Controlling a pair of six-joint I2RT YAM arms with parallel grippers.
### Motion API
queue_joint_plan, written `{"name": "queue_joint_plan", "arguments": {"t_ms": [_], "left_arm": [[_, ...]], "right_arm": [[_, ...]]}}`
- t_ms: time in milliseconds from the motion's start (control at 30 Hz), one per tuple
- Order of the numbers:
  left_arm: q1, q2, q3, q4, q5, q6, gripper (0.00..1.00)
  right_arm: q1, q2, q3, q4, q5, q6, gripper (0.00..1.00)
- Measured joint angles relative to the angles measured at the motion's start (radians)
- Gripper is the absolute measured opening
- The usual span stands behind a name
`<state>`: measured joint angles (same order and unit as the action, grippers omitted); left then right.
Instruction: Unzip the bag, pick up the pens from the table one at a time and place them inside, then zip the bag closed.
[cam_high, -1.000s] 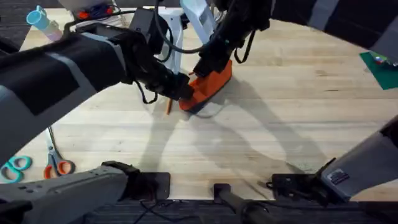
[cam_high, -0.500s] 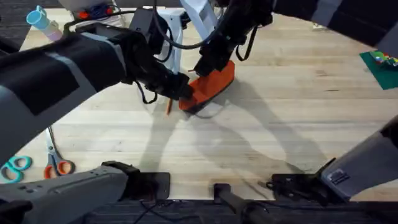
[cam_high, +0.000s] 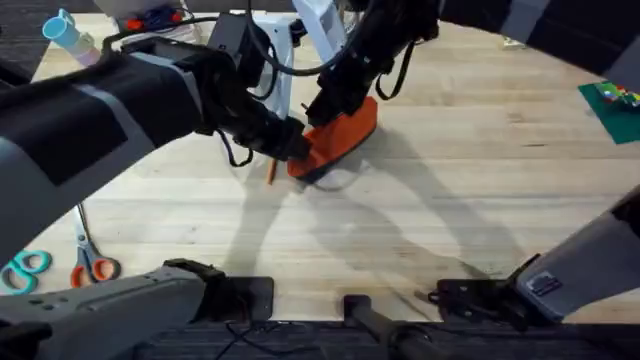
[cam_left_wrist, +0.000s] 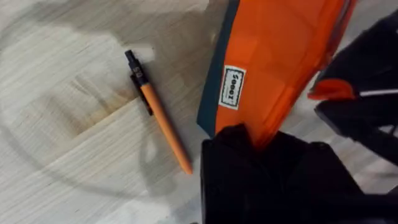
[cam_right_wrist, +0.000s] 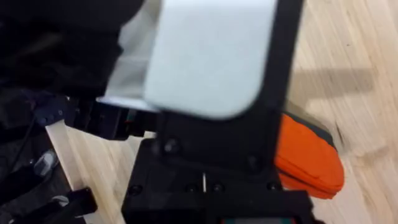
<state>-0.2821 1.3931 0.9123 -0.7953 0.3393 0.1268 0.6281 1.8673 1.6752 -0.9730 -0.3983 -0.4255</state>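
The orange bag (cam_high: 340, 133) lies tilted on the table (cam_high: 430, 200), its navy edge and a white label showing in the left wrist view (cam_left_wrist: 273, 56). My left gripper (cam_high: 292, 148) is shut on the bag's near end, its black fingers (cam_left_wrist: 261, 162) clamping the fabric. My right gripper (cam_high: 332, 102) sits on the bag's top and is shut on an orange zipper pull (cam_left_wrist: 333, 90). One orange pen (cam_high: 270, 170) with a black end lies on the wood just beside the bag (cam_left_wrist: 158, 115), apart from both grippers. The bag's far end shows in the right wrist view (cam_right_wrist: 308, 155).
Orange-handled scissors (cam_high: 93, 266) and teal-handled scissors (cam_high: 25, 265) lie at the near left. A blue-capped tube (cam_high: 65, 30) sits far left, a white stand (cam_high: 275, 45) behind the bag, a green item (cam_high: 610, 100) at the right edge.
The right gripper has risen slightly, and the bag's far end has barely moved. The left gripper keeps its hold, and the pen has not moved.
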Motion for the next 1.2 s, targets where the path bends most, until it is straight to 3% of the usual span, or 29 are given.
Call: {"name": "queue_joint_plan", "arguments": {"t_ms": [1200], "left_arm": [[0.0,0.0,0.0,0.003,-0.003,0.0,0.042]], "right_arm": [[0.028,0.0,0.0,0.0,-0.015,0.063,0.031]]}}
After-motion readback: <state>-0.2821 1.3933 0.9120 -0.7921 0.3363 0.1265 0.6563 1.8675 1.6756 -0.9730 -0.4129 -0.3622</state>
